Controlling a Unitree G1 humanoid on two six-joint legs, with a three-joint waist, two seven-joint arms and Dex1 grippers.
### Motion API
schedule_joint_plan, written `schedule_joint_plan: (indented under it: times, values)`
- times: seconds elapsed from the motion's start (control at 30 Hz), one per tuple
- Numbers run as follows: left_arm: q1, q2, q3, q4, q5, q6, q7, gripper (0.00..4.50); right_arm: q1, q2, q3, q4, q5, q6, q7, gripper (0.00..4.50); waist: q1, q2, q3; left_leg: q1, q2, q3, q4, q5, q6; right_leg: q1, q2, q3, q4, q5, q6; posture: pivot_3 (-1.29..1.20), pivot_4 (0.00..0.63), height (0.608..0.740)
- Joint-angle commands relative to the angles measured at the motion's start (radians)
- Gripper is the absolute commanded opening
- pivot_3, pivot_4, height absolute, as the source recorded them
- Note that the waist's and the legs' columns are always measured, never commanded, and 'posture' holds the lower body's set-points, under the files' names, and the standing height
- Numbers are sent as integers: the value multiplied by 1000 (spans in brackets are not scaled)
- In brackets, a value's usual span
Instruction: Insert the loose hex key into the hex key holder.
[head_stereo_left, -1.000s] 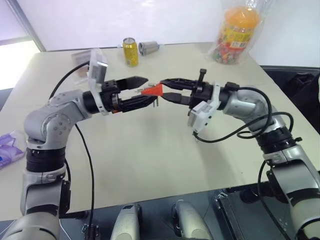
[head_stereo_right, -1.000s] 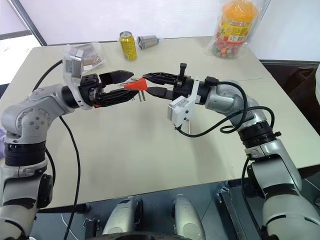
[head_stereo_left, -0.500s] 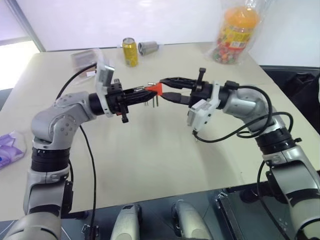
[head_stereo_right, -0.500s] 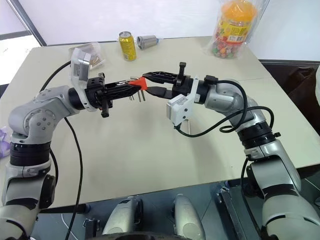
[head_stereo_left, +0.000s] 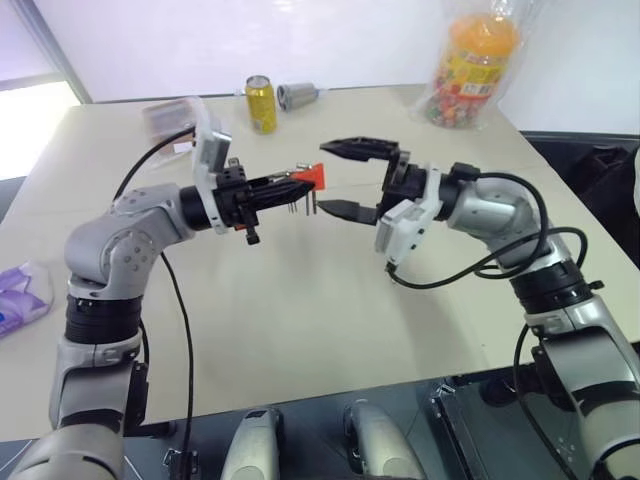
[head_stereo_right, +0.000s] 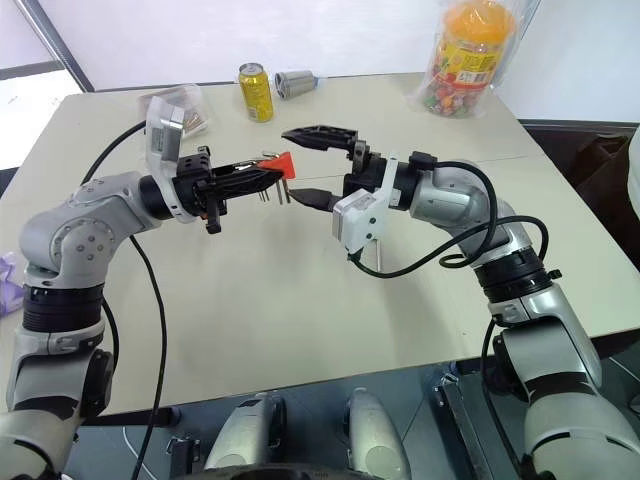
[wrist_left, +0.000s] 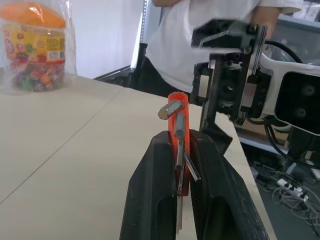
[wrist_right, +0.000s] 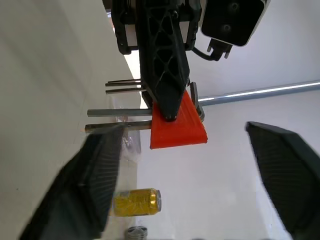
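Jaws of the left gripper (head_stereo_left: 296, 183) are clamped on the hex key holder (head_stereo_left: 311, 177), its two black fingers pinched on the orange-red block held in the air above the table (head_stereo_left: 300, 300), roughly at the centre of the head views. Jaws of the right gripper (head_stereo_left: 347, 180) stand wide apart, one finger (head_stereo_left: 355, 147) above and one finger (head_stereo_left: 340, 211) below, with nothing between them; that gripper points toward 9 o'clock and sits just at 3 o'clock of the holder, close but not touching. Thin grey keys stick out of the holder downward, toward 6 o'clock, in the head views; the left wrist view shows several of them running between the left fingers (wrist_left: 155, 195), one with a bent end near the block's far tip. Loose hex key: cannot tell it apart from the keys already in the block. Near edge, 9 o'clock: purple and white packet (head_stereo_left: 18, 298) lying flat on the table, well apart from both arms. Farther back, at 12 o'clock of the left gripper: clear plastic container (head_stereo_left: 165, 117), then a yellow can (head_stereo_left: 261, 103) upright, with a small metal cup (head_stereo_left: 296, 96) on its side just at its 3 o'clock. Far corner, about 1 o'clock: clear bag with an orange-lidded jar of coloured sweets (head_stereo_left: 473, 65). Left wrist view: a person in a white top (wrist_left: 175, 45) stands beyond the table edge.
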Motion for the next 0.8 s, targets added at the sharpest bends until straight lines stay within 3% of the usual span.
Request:
schedule_joint_plan:
  times: [0.03,0.1,0.17,0.33,0.4,0.6,0.8]
  values:
    - [-9,1,5,-27,3,-22,0,0,19,-22,-15,-34,52,68,65,4459,1,0,0,0,0,0,0,0,0,0,0,0,0,0,0,0,150,740]
    - [-3,5,7,-28,12,-29,2,0,42,-37,-14,-39,85,159,126,4459,3,0,0,0,0,0,0,0,0,0,0,0,0,0,0,0,150,740]
    - [7,11,12,-34,18,-35,6,0,81,-34,-47,-71,146,420,173,4459,2,0,0,0,0,0,0,0,0,0,0,0,0,0,0,0,150,740]
    - [46,25,20,-62,40,-56,22,0,109,-22,-96,-239,288,1322,229,4459,3,0,0,0,1,0,1,0,0,0,0,0,2,0,0,0,150,740]
    - [59,24,21,-72,42,-60,27,0,99,-29,-87,-296,319,1568,246,4459,3,0,0,0,1,-1,1,0,0,-1,0,0,2,0,0,0,150,740]
    - [75,20,28,-94,38,-61,53,0,100,8,-94,-346,354,1868,178,4459,3,0,0,-1,0,0,1,0,0,-2,0,0,2,0,0,0,150,740]
    - [86,20,31,-106,33,-61,70,0,136,10,-55,-339,340,1964,110,4459,4,0,0,-3,0,0,1,0,0,-3,0,0,2,0,0,0,150,740]
